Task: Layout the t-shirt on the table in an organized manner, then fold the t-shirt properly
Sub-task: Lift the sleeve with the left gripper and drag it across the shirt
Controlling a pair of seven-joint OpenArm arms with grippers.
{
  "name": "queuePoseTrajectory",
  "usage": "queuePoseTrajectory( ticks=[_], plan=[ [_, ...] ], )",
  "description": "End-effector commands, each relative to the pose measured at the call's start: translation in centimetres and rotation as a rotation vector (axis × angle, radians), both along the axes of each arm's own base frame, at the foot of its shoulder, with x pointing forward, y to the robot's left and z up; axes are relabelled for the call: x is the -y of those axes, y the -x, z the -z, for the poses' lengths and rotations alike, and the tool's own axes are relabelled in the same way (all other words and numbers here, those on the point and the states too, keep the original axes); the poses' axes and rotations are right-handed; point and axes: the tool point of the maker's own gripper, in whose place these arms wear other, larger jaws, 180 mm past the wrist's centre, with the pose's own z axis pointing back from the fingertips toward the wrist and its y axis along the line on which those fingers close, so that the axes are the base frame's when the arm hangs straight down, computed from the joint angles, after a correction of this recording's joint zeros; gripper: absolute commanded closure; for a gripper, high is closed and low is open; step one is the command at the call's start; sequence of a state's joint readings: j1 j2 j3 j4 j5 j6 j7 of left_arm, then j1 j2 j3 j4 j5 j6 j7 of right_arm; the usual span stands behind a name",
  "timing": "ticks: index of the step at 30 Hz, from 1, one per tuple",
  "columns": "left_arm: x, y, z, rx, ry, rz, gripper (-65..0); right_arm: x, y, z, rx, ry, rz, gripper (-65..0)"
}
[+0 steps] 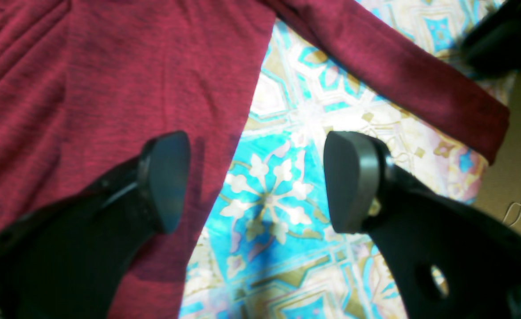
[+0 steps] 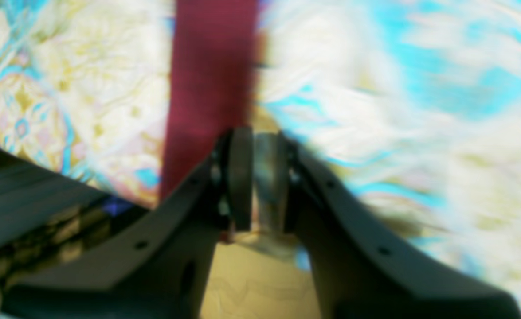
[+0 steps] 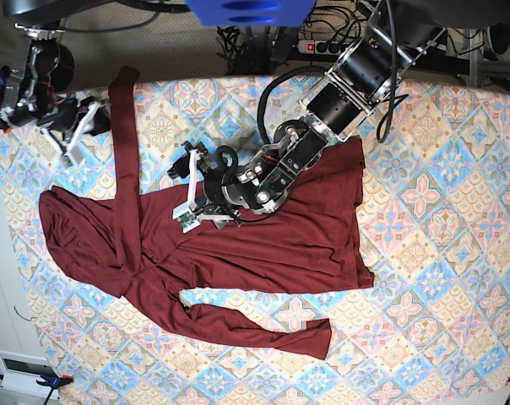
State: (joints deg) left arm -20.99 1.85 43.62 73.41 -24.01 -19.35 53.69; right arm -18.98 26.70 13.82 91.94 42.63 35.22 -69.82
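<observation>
While the shirt (image 3: 263, 245) is lying spread across the middle of the table (image 3: 441, 169), its body is stretching from the centre toward the right edge and its bunched upper part is sitting near the left edge. One sleeve (image 3: 124, 160) is running up toward the far left corner, and the other (image 3: 263, 331) is trailing along toward the near edge, ending in a cuff right of centre.

The left gripper (image 1: 256, 181) is hanging over the shirt's upper side edge with its jaws standing wide and nothing between them (one finger (image 1: 165, 179) is sitting over maroon cloth, the other over bare patterned table). In the base view it (image 3: 192, 198) is reaching in from the far side toward the middle.

The right gripper (image 2: 258, 177) is sitting at the far left corner, its pads nearly together at the end of the long sleeve; the wrist view is blurring too much to tell whether cloth is actually being pinched. In the base view it (image 3: 90, 118) is sitting just beside the sleeve.
</observation>
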Motion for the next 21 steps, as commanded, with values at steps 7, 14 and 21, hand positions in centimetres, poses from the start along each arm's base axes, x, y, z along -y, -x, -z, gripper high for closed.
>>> queuePoseTrajectory(
  ticks=[7,14,21],
  plan=[
    [-0.3,-1.0,-1.6,0.048,0.029,-0.008,-44.7,-5.7,1.7,1.5,-0.074,-0.046,-0.222,-9.0],
    [-2.2,0.5,-2.0,0.079,0.027,0.006,-44.7,-10.7,-2.0,-1.3,0.052,-0.057,-0.421,-9.1],
    [-5.8,1.6,-0.7,0.083,-0.036,0.005,-44.7,-11.9,-7.1,-4.5,0.196,-0.069,-0.419,-9.3]
  ],
)
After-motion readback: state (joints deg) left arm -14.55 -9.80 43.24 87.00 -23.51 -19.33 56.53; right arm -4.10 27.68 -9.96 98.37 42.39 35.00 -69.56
